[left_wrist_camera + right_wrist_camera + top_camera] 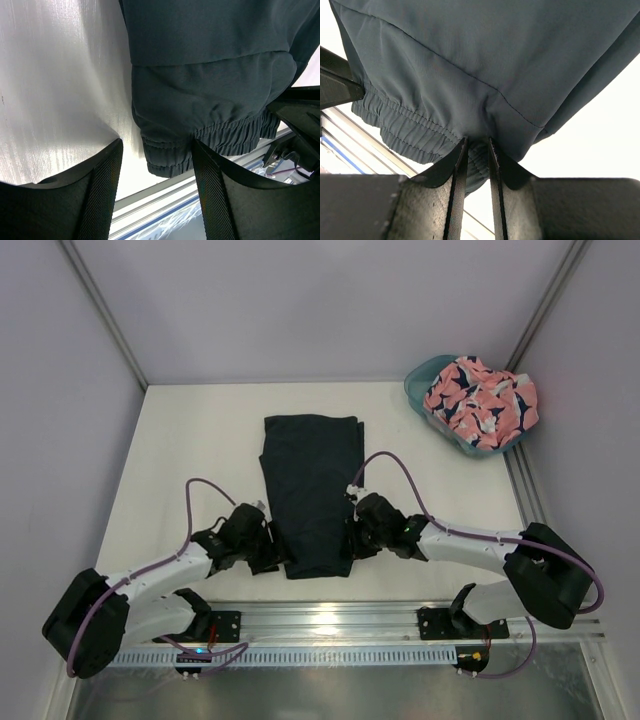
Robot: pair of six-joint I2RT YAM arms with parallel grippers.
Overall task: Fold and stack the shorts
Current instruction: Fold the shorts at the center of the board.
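Top external view: dark shorts (310, 495) lie flat on the table (200, 440), waistband toward the arms, pinched by the right gripper (476, 142), the left gripper (156, 150) open at its corner; light, limp cloth, probably best held at the gathered waistband.

Dark navy shorts (310, 495); salmon-pink printed shorts (480, 400).

Navy shorts (310, 495) flat, pink shorts (480, 400) crumpled

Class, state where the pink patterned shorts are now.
In the top view, the pink patterned shorts lie bunched in the teal tub at the far right corner of the table, apart from the dark shorts.
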